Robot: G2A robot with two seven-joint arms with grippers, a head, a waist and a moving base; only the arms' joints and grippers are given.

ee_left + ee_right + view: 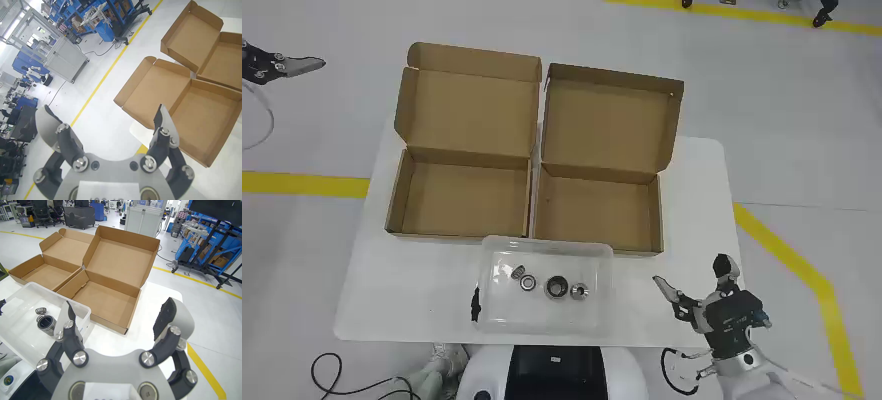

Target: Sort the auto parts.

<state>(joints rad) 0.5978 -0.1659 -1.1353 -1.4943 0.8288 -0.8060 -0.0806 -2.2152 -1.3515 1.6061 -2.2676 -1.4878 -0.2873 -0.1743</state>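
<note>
Nothing sorted yet; the risk lies in the first grab.
The right gripper (694, 275) hangs with fingers spread wide at the near right corner of the table (692, 170), just right of the tray (547, 243). The left gripper (282, 66), also spread, is far left, well off the table. Four small round parts (556, 288) lie close together in the tray, with the two open boxes (457, 200) just beyond. Likely trouble: a part rolling out of the pinch, a finger knocking neighbours or the tray wall, or a drop into the wrong box.

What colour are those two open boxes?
Plain brown cardboard, left box and right box alike; clearest in the top view.
</note>
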